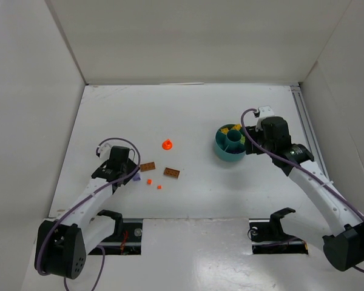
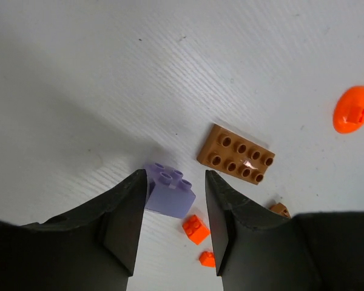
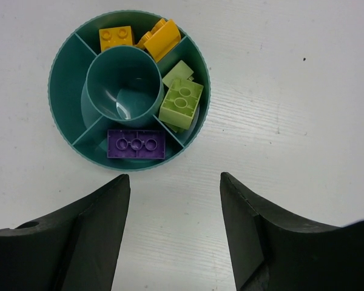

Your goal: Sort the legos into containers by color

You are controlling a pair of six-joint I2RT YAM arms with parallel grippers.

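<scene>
Left tool (image 2: 176, 174) stands narrowly spread astride a lavender brick (image 2: 167, 194), one finger touching it. Right tool (image 3: 174, 177) hangs spread and empty near the teal tub (image 3: 64, 85).

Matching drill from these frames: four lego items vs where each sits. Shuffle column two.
1 lilac brick
2 brown plate
3 purple flat brick
4 yellow bricks

A alone in a tub wedge
B on the table, just beyond the left gripper
C between the left gripper's fingers
D together in one tub wedge

Pairs: 1-C, 2-B, 3-A, 4-D
</scene>
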